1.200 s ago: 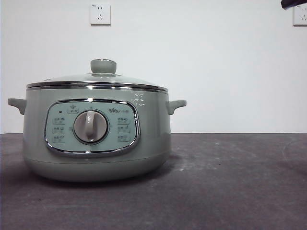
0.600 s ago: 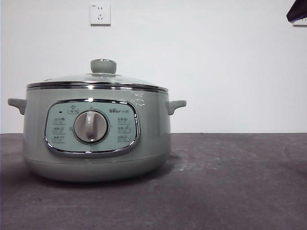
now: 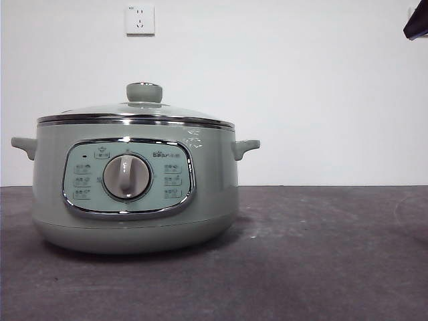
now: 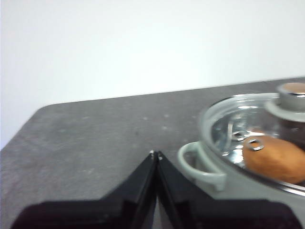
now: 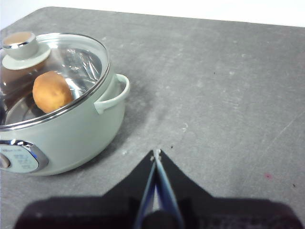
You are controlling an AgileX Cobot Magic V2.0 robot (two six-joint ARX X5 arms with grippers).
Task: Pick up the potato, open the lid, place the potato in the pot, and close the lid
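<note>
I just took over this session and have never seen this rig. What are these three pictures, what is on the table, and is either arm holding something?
This is a two-armed table robot; each arm ends in two black jaws. The front view looks level across the grey table at the pot, with the lid seated on it. The other two views come from cameras on each wrist. The left gripper hangs beside one pot handle, jaws shut and holding nothing. The right gripper is shut and empty too, above bare table on the pot's other side. Through the glass lid you can see the potato already inside.
</note>
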